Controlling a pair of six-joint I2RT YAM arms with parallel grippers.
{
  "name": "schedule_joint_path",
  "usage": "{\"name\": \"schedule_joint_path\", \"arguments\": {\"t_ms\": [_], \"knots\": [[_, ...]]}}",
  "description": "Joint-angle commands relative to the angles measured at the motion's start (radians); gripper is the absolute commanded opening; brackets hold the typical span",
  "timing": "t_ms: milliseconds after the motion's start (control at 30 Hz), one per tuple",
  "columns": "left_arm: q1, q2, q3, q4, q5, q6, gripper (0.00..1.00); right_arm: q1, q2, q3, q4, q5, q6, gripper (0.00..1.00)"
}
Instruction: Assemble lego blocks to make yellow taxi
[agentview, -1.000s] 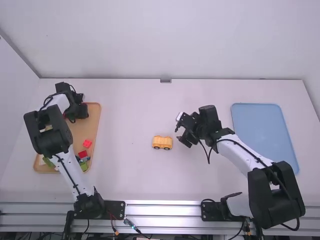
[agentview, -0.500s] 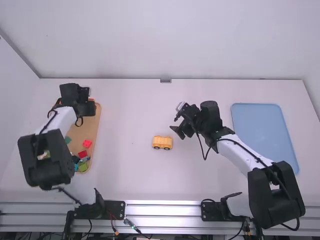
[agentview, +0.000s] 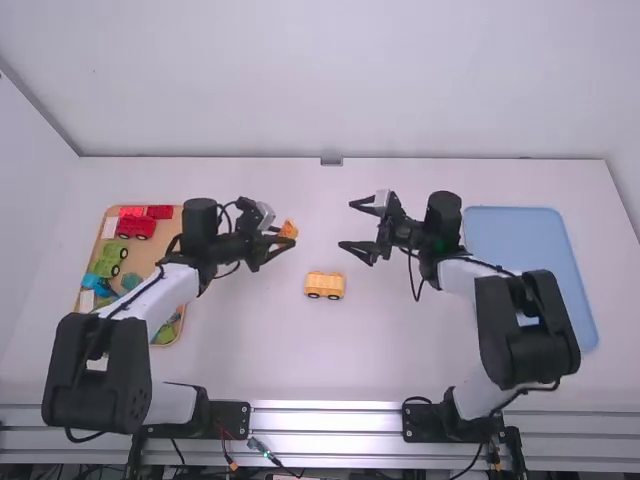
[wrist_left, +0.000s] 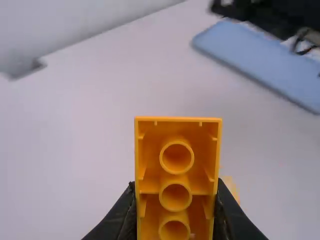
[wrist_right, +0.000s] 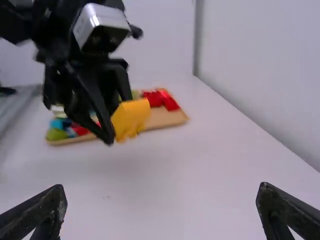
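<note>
My left gripper (agentview: 278, 243) is shut on an orange-yellow block (agentview: 288, 230), above the table left of the middle. In the left wrist view the block (wrist_left: 177, 155) turns its hollow underside with round tubes to the camera, pinched by the gripper (wrist_left: 176, 220). The same block (wrist_right: 131, 118) shows in the right wrist view. A yellow wheeled car base (agentview: 324, 285) stands on the table, near and slightly right of the held block. To its far right side, my right gripper (agentview: 358, 228) stands wide open; its fingers also spread in the right wrist view (wrist_right: 162, 210).
At the left lies a wooden tray (agentview: 169, 218) with red, green and blue blocks and wheeled pieces. A blue tray (agentview: 515, 235) lies at the right, partly behind the right arm. The white table (agentview: 330, 370) spreads between them.
My left arm has swung from over the wooden tray toward the middle, bringing the orange-yellow block. The right gripper has turned and its fingers now stand wide toward the left. The car base stays put.
</note>
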Motion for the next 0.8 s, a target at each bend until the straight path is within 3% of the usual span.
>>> {"name": "schedule_joint_path", "arguments": {"t_ms": [0,100,333,500,733,767], "knots": [[-0.04,0.012,-0.012,0.06,0.092,-0.044,0.02,0.004,0.079,0.0,0.131,-0.177,0.228,0.99],[-0.081,0.019,-0.027,0.162,0.176,-0.045,0.02,0.029,0.146,0.0,0.377,-0.176,0.418,0.99],[-0.121,0.019,-0.028,0.203,0.154,-0.021,0.02,0.073,0.174,0.0,0.683,-0.19,0.691,0.99],[-0.123,0.019,-0.028,0.213,0.207,0.011,0.02,0.095,0.172,0.001,0.69,-0.16,0.725,0.96],[-0.129,0.029,-0.028,0.232,0.208,0.027,0.02,0.128,0.172,0.015,0.69,-0.143,0.763,0.8],[-0.128,0.034,-0.028,0.241,0.208,0.027,0.02,0.134,0.172,0.028,0.69,-0.149,0.774,0.74]]}}
